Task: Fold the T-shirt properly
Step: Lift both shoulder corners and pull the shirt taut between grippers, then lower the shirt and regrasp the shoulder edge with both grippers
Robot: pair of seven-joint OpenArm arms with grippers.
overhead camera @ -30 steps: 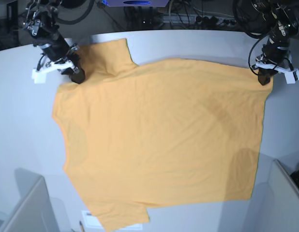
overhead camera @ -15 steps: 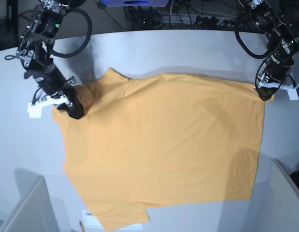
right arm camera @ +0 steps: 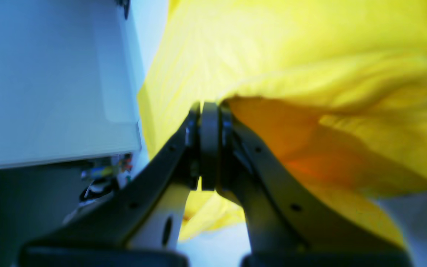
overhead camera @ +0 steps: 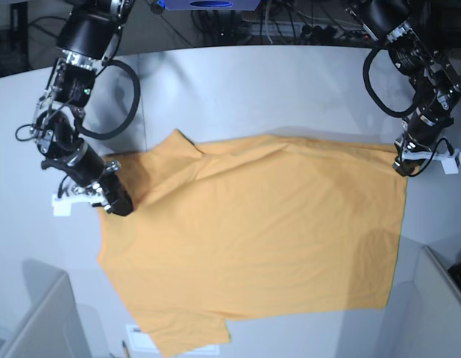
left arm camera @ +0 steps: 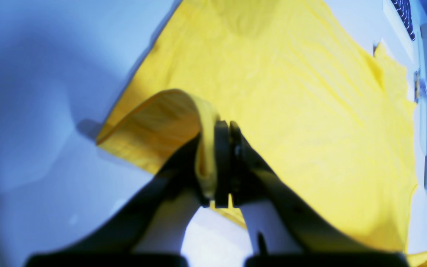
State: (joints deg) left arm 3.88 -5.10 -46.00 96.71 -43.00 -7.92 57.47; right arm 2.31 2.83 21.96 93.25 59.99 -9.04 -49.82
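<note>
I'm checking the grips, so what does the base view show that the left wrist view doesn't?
Only the base view shows both arms, the right gripper at one far corner and the T-shirt's whole outline on the table. Only the left wrist view shows the left gripper up close, its fingers shut on a curled fold of fabric. Both show the yellow-orange shirt lying mostly flat.

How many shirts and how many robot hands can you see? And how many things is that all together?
Yellow-orange cotton T-shirt: 1
Black robot grippers, each shut on the shirt's edge: 2, the left gripper and the right gripper
Grey table: 1
Total: 4
</note>
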